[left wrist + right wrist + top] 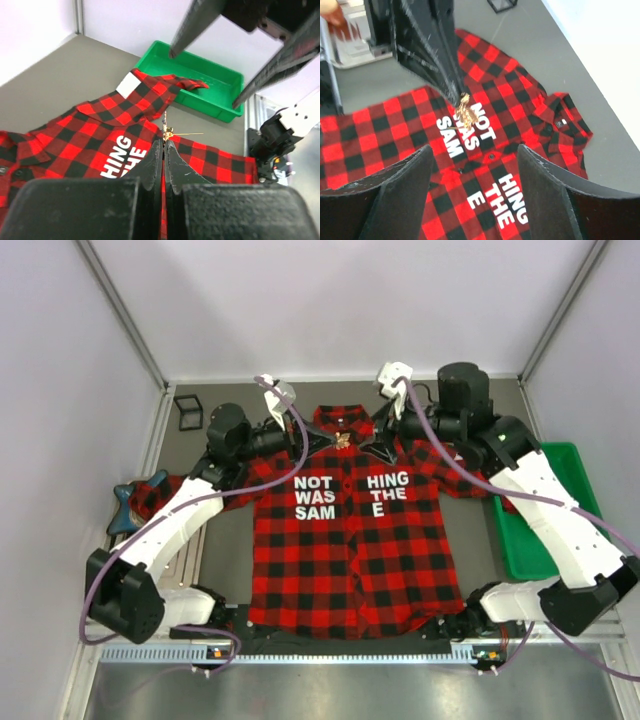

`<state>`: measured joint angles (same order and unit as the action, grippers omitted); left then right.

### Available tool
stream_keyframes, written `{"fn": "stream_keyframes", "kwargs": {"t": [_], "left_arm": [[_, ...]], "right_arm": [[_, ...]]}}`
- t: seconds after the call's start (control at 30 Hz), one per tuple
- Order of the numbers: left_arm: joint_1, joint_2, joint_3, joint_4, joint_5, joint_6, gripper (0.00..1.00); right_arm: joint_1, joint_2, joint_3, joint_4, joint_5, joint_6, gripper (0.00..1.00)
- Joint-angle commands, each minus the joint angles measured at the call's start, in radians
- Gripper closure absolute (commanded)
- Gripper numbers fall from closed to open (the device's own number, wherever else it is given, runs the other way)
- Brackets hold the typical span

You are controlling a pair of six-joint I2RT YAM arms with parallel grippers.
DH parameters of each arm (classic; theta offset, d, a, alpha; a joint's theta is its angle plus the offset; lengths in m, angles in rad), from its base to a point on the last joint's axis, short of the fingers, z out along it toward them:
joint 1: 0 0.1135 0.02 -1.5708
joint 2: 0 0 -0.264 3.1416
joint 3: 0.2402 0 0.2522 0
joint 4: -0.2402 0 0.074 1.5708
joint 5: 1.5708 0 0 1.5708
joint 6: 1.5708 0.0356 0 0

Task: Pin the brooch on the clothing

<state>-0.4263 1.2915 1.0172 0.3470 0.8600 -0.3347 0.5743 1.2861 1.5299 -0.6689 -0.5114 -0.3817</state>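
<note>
The red-and-black plaid shirt (350,560) lies flat and face up, collar at the far side, with white lettering on the chest. My left gripper (328,440) is shut on the brooch (343,440), a tiny golden-pale leaf-shaped pin, and holds it above the collar area. In the left wrist view the shut tips (164,143) pinch the brooch (168,131), its thin pin pointing right. My right gripper (383,448) is open and empty just right of it. In the right wrist view the brooch (465,114) hangs over the shirt (520,115), ahead of my open right gripper (475,150).
A green tray (530,520) stands right of the shirt, with the end of its right sleeve over the rim; it also shows in the left wrist view (200,75). A small black frame (188,410) sits at the back left. A dark blue object (128,502) lies by the left sleeve.
</note>
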Motion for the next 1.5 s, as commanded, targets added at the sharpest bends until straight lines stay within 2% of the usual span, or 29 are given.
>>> {"fn": "stream_keyframes", "kwargs": {"t": [0.0, 0.17, 0.33, 0.6, 0.8, 0.87, 0.93, 1.03, 1.1, 1.17, 1.47], "left_arm": [[-0.02, -0.09, -0.009, -0.058, -0.033, 0.265, 1.0], [-0.064, -0.135, -0.008, -0.161, -0.016, 0.529, 1.0], [-0.088, -0.143, 0.006, -0.178, -0.032, 0.546, 1.0], [-0.094, -0.169, -0.028, -0.099, -0.05, 0.401, 1.0], [-0.092, -0.176, -0.057, -0.005, -0.052, 0.271, 1.0], [-0.092, -0.178, -0.062, 0.016, -0.059, 0.24, 1.0], [-0.089, -0.173, -0.065, 0.032, -0.053, 0.221, 1.0], [-0.059, -0.166, -0.081, 0.111, -0.026, 0.146, 1.0], [-0.037, -0.156, -0.095, 0.203, -0.003, 0.047, 1.0], [-0.017, -0.136, -0.101, 0.259, 0.04, -0.019, 1.0], [-0.019, -0.115, -0.108, 0.331, 0.096, -0.055, 1.0]], "right_arm": [[-0.028, 0.039, 0.114, 0.029, -0.182, 0.181, 0.31], [-0.03, 0.081, 0.122, 0.029, -0.266, 0.191, 0.34], [-0.028, 0.122, 0.139, 0.029, -0.283, 0.179, 0.37], [-0.027, 0.125, 0.111, 0.025, -0.32, 0.133, 0.48], [-0.024, 0.114, 0.085, 0.017, -0.32, 0.089, 0.65], [-0.022, 0.113, 0.084, 0.011, -0.315, 0.076, 0.65], [-0.028, 0.105, 0.081, 0.008, -0.289, 0.078, 0.56], [-0.047, 0.081, 0.075, 0.011, -0.306, 0.078, 0.53], [-0.063, 0.064, 0.061, 0.011, -0.318, 0.055, 0.54], [-0.07, 0.047, 0.039, 0.014, -0.328, 0.035, 0.6], [-0.07, 0.048, 0.053, 0.028, -0.389, 0.06, 0.66]]}}
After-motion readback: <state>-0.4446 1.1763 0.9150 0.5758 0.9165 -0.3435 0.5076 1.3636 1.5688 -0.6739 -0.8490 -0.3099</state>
